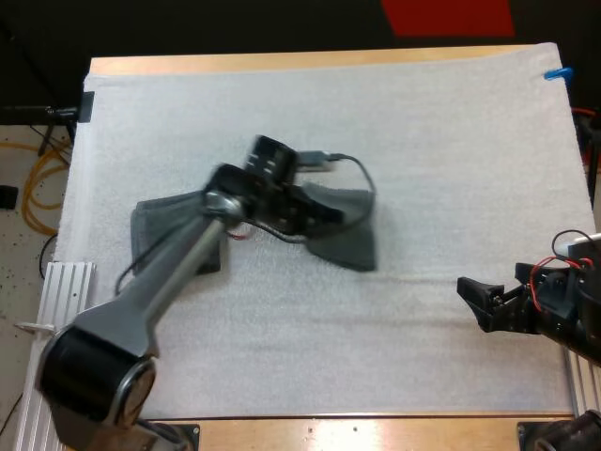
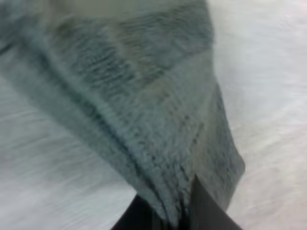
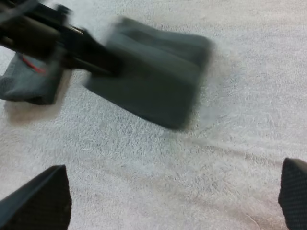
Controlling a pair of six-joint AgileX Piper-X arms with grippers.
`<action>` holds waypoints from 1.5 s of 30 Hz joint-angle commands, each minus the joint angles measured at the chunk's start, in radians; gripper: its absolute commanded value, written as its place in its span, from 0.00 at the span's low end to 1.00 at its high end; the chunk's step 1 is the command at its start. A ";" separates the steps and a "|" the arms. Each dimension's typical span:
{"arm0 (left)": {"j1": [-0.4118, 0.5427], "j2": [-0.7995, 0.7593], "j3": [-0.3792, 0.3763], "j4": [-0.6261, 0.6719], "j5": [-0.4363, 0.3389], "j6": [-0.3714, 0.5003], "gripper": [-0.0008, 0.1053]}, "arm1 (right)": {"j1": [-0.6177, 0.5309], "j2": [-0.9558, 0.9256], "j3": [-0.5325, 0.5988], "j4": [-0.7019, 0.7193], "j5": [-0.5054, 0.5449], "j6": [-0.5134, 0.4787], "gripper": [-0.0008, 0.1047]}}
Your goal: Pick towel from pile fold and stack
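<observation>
- My left pincer (image 1: 324, 214) is clenched on a dark grey-green towel (image 1: 349, 235), with both fingers pressing its bunched edge.
- The held towel spreads to the right of the pincer, around the middle of the white mat (image 1: 432, 141). I cannot tell whether it touches the mat.
- A second towel (image 1: 155, 225) lies on the mat to the left, partly under my left arm.
- My right pincer (image 1: 474, 301) is released, fingers wide apart, at the near right and well apart from both towels.

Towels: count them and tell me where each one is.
2. The held towel is pinched in the left hand near the middle of the mat. The second towel lies on the mat under the left arm, partly hidden; it may cover more.
</observation>
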 commanded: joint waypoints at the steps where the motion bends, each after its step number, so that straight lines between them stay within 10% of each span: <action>1: 0.030 -0.024 -0.011 0.074 -0.049 0.055 0.01 | 0.000 -0.002 -0.008 -0.007 0.004 -0.012 0.81; 14: 0.404 -0.143 -0.025 0.329 -0.336 0.340 0.01 | 0.000 -0.002 -0.003 -0.014 0.004 -0.012 0.81; 33: 0.644 -0.120 -0.016 0.331 -0.220 0.423 0.02 | 0.000 -0.002 -0.003 -0.059 0.001 -0.012 0.81; 39: 0.644 -0.098 -0.016 0.387 -0.238 0.429 0.26 | 0.000 -0.002 -0.003 -0.059 0.000 -0.012 0.81; 45: 0.644 -0.098 -0.016 0.471 -0.440 0.451 0.40 | 0.000 -0.002 -0.003 -0.067 0.000 -0.012 0.81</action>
